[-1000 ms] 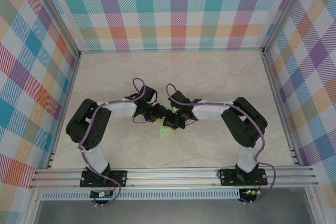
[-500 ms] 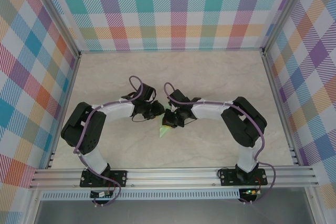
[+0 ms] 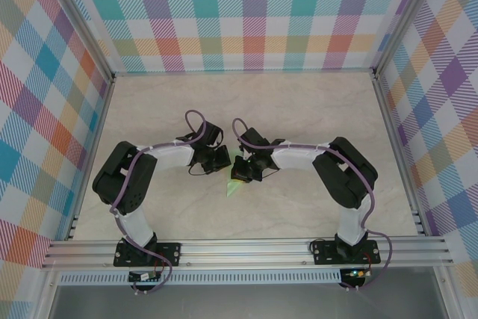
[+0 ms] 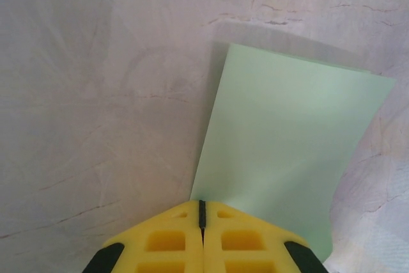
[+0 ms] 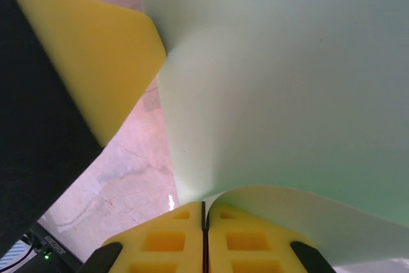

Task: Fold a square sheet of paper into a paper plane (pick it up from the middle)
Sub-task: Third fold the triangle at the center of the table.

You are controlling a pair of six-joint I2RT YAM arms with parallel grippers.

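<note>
As my right fingers (image 5: 192, 218) pinch the sheet of paper (image 5: 287, 81), yellow pads pressed together on it, the pale green sheet curls out of their seam and spreads away as a broad face.

Top view: the sheet (image 3: 234, 184) is held just below my 2 wrists, over the middle of the worktop (image 3: 299, 110). Its visible part narrows to 1 point aimed toward the near edge and slightly to my left. Its long axis runs from the fingers to that point.

Left wrist view: my left fingers (image 4: 188, 218) are pressed together at the sheet's nearest corner; whether paper lies between them I cannot tell. The sheet (image 4: 287, 145) extends away from them, long axis tilted rightward, and casts a shadow on the worktop (image 4: 96, 94).

Right wrist view: 1 of my left fingers (image 5: 83, 49) touches the sheet's side edge.

Pose: my left arm (image 3: 127, 184) and right arm (image 3: 347, 177) bend with elbows out to the sides and forearms turned inward, so the fingertips nearly meet.

Room: open worktop lies between the wrists and the far checked wall (image 3: 254, 13). Each elbow stands near its side wall, and a metal rail (image 3: 246, 248) bounds the near edge.
</note>
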